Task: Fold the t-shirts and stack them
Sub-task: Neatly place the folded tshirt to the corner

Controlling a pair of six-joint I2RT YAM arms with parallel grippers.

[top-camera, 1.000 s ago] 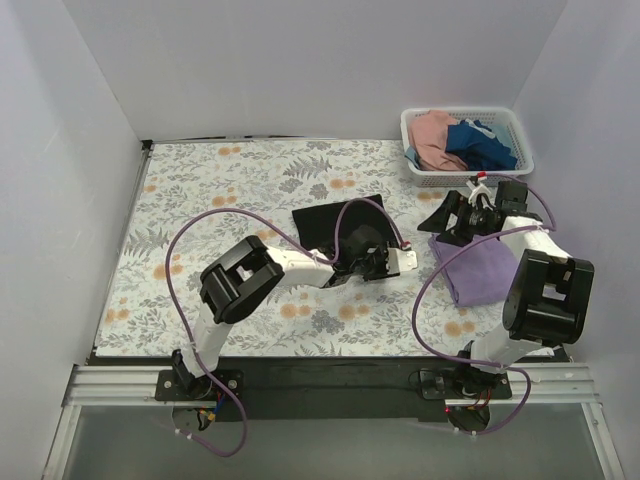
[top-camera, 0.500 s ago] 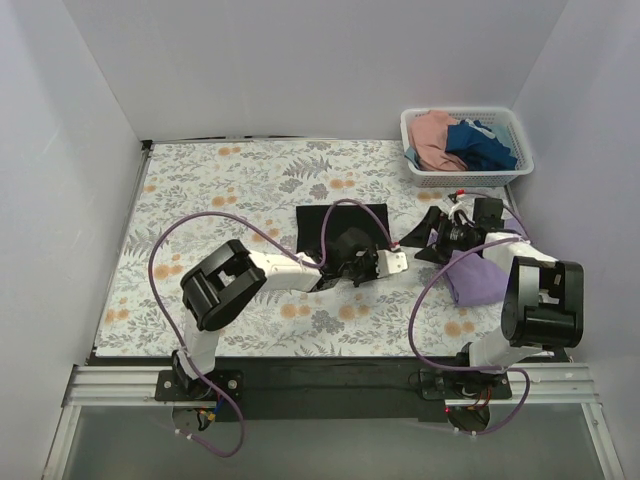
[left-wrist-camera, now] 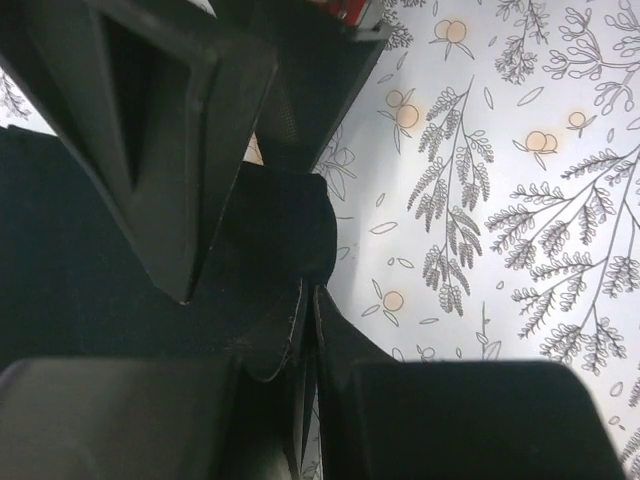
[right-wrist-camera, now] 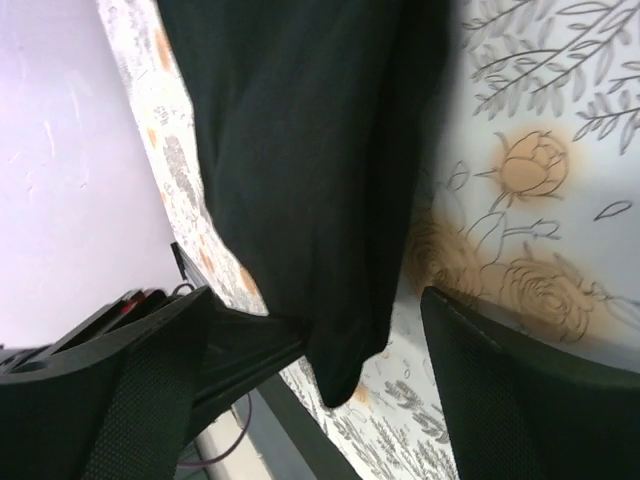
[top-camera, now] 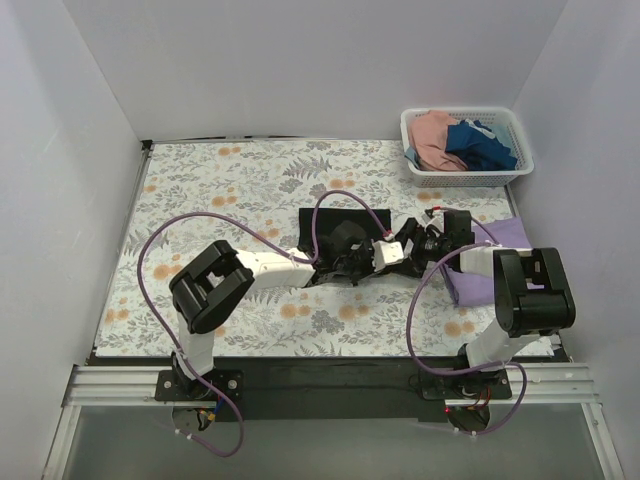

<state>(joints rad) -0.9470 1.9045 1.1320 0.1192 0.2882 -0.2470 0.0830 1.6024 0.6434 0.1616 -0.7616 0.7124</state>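
1. Black t-shirt [top-camera: 340,222]: it lies as a dark, part-folded rectangle near the middle of the floral table [top-camera: 220,190]. Its near right edge is drawn toward the spot where the two arms meet.
2. Left gripper [left-wrist-camera: 303,330]: the fingers are pressed almost together on a thin fold at the edge of the black cloth. This pinch appears meant to hold or lift that edge so the next fold can be laid over.
3. Right gripper [right-wrist-camera: 315,300]: the fingers are spread wide and grip nothing. A corner of the black t-shirt sits in the gap between them, and its wrist view does not show it touching either finger. The open stance reads as an approach to take a second hold just beside the left one.
4. Cloth relative to claws: in the overhead view the bulk of the shirt lies left of both sets of fingertips, and only its edge reaches them.
5. Lavender t-shirt [top-camera: 490,262]: it is folded flat at the right side of the table, partly under the right arm. It is probably the base of the stack.
6. Pink t-shirt [top-camera: 432,135] and dark blue t-shirt [top-camera: 482,142]: both lie bunched and unfolded in the white basket [top-camera: 468,178] at the far right corner.
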